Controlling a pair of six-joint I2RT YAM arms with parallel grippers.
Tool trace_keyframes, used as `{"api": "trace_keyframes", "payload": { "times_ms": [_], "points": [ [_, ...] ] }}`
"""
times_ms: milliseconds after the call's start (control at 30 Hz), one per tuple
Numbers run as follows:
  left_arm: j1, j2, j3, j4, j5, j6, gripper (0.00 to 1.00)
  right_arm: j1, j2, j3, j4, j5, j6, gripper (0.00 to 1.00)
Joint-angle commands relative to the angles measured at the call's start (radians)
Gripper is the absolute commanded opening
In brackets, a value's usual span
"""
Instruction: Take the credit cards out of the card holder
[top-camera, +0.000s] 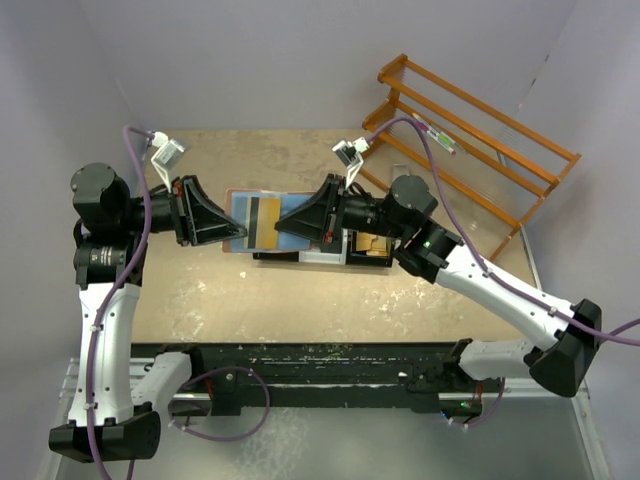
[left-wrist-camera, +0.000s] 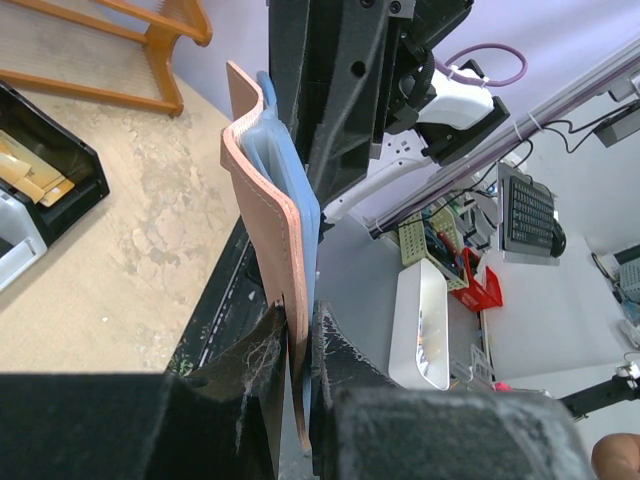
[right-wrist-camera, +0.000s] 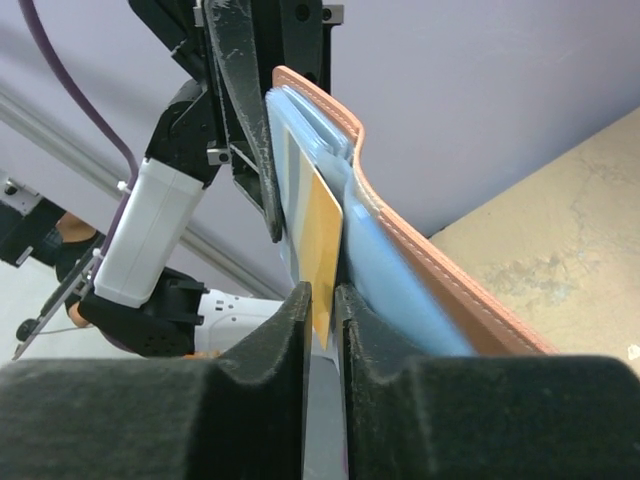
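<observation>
The card holder (top-camera: 252, 205), a reddish-brown wallet with light blue lining, hangs open above the table between both grippers. My left gripper (top-camera: 240, 235) is shut on its left edge; the left wrist view shows the fingers (left-wrist-camera: 296, 335) pinching the brown flap (left-wrist-camera: 262, 210). My right gripper (top-camera: 281, 222) is slightly open around a thin orange-yellow card (right-wrist-camera: 322, 240) that sticks out of a blue pocket of the wallet (right-wrist-camera: 430, 270); its jaws (right-wrist-camera: 322, 298) stand a little apart at the card's lower edge. The card shows as a yellow stripe (top-camera: 265, 222) from above. A pale grey layer lies beside it.
A black tray (top-camera: 372, 258) holding tan-yellow paper pieces and a white tray (top-camera: 320, 256) lie on the table under the right gripper. An orange wooden rack (top-camera: 470, 140) stands at the back right. The black rail (top-camera: 320, 365) runs along the near edge.
</observation>
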Motion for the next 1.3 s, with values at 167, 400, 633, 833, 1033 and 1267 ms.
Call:
{"api": "trace_keyframes", "payload": {
  "times_ms": [167, 400, 633, 833, 1033, 1267],
  "points": [
    [-0.010, -0.019, 0.032, 0.089, 0.076, -0.067, 0.00, -0.018, 0.058, -0.010, 0.132, 0.002, 0.039, 0.40],
    [-0.010, -0.025, 0.032, 0.138, 0.076, -0.113, 0.00, -0.018, 0.105, -0.008, 0.207, -0.028, 0.099, 0.38],
    [-0.010, -0.026, 0.025, 0.140, 0.076, -0.108, 0.00, -0.018, 0.115, 0.002, 0.187, -0.063, 0.114, 0.12],
    [-0.011, -0.007, 0.027, 0.024, 0.053, 0.006, 0.00, -0.044, 0.028, -0.023, 0.066, -0.018, 0.051, 0.00],
    [-0.011, 0.089, 0.147, -0.484, -0.053, 0.497, 0.00, -0.191, -0.111, -0.071, -0.222, 0.020, -0.057, 0.00],
    [-0.011, 0.122, 0.175, -0.622, -0.145, 0.674, 0.00, -0.387, -0.170, -0.108, -0.551, 0.083, -0.192, 0.00]
  ]
}}
